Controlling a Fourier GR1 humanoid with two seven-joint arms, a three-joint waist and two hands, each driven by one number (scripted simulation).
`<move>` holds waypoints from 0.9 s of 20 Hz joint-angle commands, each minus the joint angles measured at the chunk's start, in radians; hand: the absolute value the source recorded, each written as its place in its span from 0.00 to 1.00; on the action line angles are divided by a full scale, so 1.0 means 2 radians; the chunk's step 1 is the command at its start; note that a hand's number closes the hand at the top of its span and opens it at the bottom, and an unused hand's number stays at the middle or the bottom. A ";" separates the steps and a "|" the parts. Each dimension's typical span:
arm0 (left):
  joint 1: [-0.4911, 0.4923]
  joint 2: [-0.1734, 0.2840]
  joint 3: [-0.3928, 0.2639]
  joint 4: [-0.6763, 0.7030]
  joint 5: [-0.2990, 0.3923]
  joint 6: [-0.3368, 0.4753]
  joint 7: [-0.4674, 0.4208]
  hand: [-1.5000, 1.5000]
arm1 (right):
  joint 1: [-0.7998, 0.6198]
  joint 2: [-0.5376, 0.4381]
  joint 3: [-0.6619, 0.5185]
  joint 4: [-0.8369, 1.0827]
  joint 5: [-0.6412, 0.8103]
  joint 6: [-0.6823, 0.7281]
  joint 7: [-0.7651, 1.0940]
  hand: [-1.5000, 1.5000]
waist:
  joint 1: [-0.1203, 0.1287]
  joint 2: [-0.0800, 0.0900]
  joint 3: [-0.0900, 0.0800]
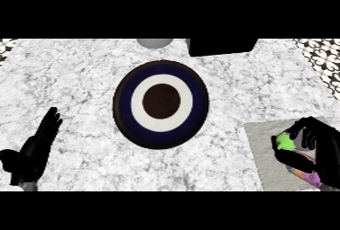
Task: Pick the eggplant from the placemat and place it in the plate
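From the head view, a round plate with dark navy rim, white ring and brown centre lies in the middle of the white marble counter; at four o'clock from it, against the view's right edge, lies a grey placemat. The right hand sits over that placemat, fingers and thumb curled round the eggplant; the bright green stem end shows at the hand's ten o'clock side and a strip of purple at its six o'clock, the rest hidden; whether it is lifted off the mat cannot be told. At eight o'clock from the plate the left hand rests open, fingers straight, holding nothing. At twelve o'clock stand a grey round object and a black box.
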 commanded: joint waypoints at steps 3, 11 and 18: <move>-0.002 -0.004 -0.009 -0.016 -0.001 -0.010 -0.008 0.50 | 0.129 0.015 0.019 -0.200 0.120 -0.061 0.073 1.00 | 0.026 0.009 0.000; -0.045 -0.008 -0.016 -0.014 -0.005 -0.028 0.021 0.50 | 0.094 0.098 0.090 -0.306 0.288 0.057 0.189 1.00 | 0.058 0.017 0.002; -0.060 -0.043 -0.038 0.031 -0.046 0.000 -0.014 0.50 | -0.091 0.192 0.138 -0.211 0.300 0.168 0.248 1.00 | 0.065 0.019 0.002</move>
